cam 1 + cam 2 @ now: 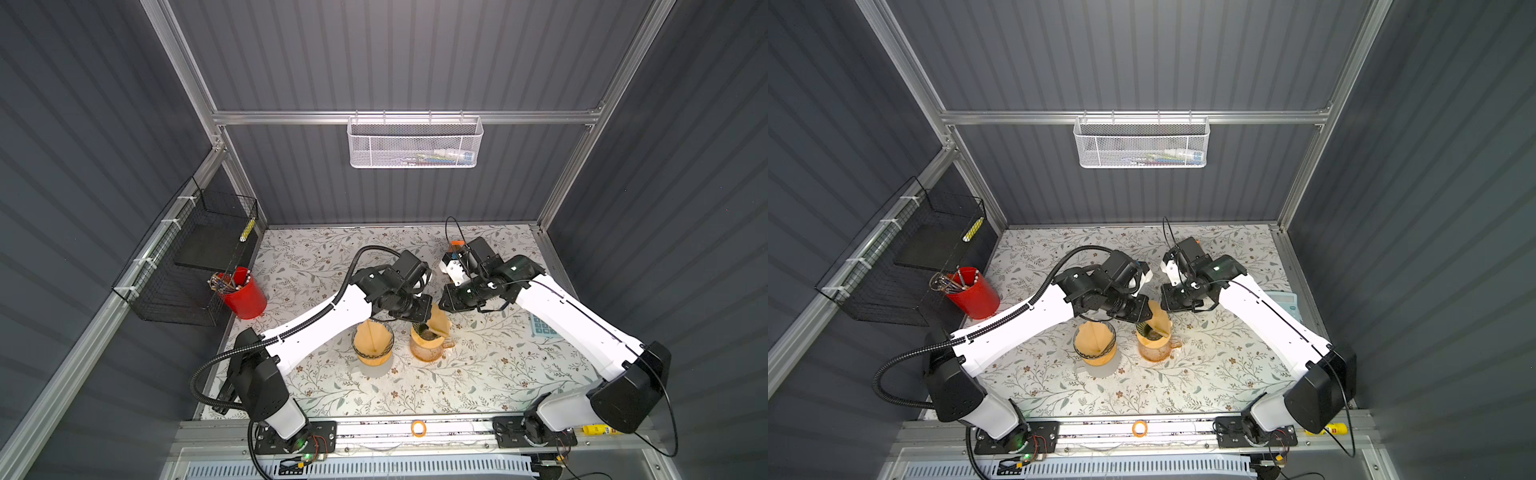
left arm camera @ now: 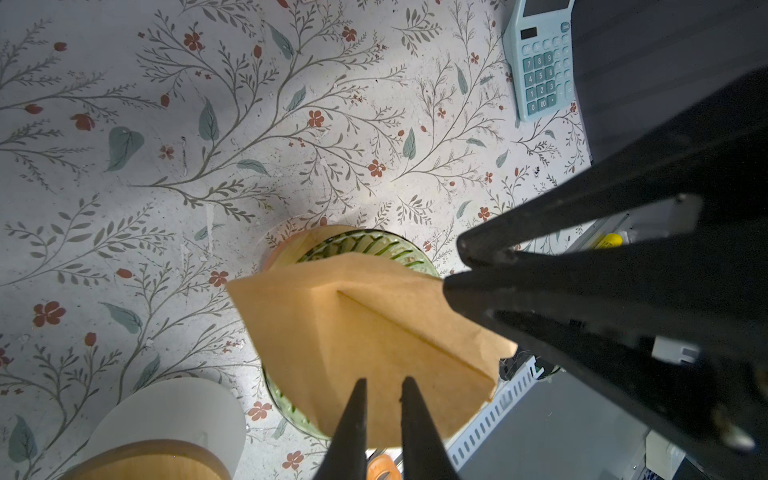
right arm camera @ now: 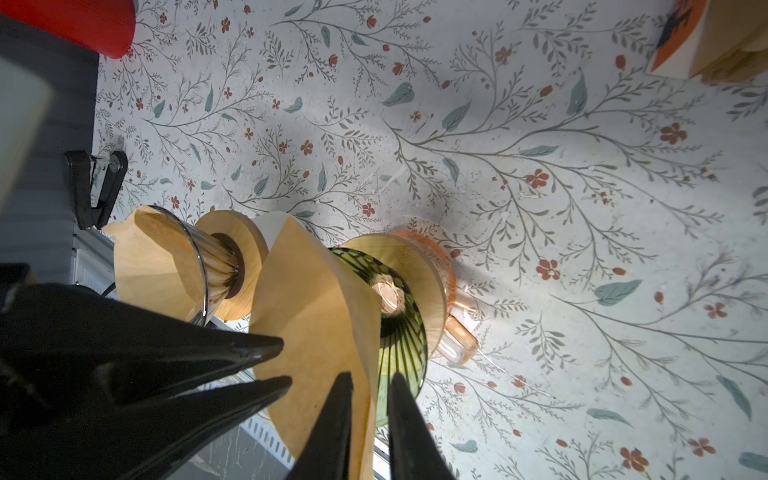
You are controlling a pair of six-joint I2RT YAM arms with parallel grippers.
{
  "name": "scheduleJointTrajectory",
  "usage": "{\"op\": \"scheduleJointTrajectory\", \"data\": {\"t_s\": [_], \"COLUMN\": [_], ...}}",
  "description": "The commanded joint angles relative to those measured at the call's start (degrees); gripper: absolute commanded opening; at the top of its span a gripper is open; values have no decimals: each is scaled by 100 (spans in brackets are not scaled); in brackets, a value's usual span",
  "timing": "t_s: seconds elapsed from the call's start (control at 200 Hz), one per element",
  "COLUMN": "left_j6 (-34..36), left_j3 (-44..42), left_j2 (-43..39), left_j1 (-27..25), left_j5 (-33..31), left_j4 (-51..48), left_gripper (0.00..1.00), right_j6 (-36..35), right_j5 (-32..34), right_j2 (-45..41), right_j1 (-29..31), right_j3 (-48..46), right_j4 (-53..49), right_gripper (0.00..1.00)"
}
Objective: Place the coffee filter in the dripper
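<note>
Grey ribbed walls (image 1: 374, 62) enclose a floral counter (image 1: 478, 386). A white mesh basket (image 1: 413, 145) hangs on the back rail, and a black wire basket (image 1: 178, 282) hangs on the left wall beside a red cup (image 1: 245, 297). Mid-counter, the brown filter (image 3: 316, 324) leans tilted across the green dripper (image 3: 405, 349). The left hand (image 2: 382, 380) and right hand (image 3: 370, 376) are both at the filter without pinching it, fingers nearly together.

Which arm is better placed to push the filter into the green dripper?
Probably left: the left gripper sits above the green dripper, its fingers over the coffee filter. The right gripper is only at the filter's raised edge.
</note>
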Motion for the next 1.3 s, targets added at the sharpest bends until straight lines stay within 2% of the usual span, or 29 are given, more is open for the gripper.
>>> {"op": "scheduleJointTrajectory", "data": {"t_s": [0.0, 0.4, 1.296], "left_j6": [-82, -123, -192], "left_j3": [-76, -179, -762], "left_j2": [-219, -262, -301], "left_j1": [-3, -7, -11], "left_j5": [-58, -45, -55], "left_j4": [49, 92, 328], "left_gripper": [18, 17, 17], "right_j6": [-118, -153, -109], "right_j5": [70, 200, 253], "right_j2": [-73, 31, 216], "right_j1": [94, 147, 236], "right_j3": [155, 31, -224], "right_j4": [-202, -236, -104], "right_gripper": [20, 15, 11]}}
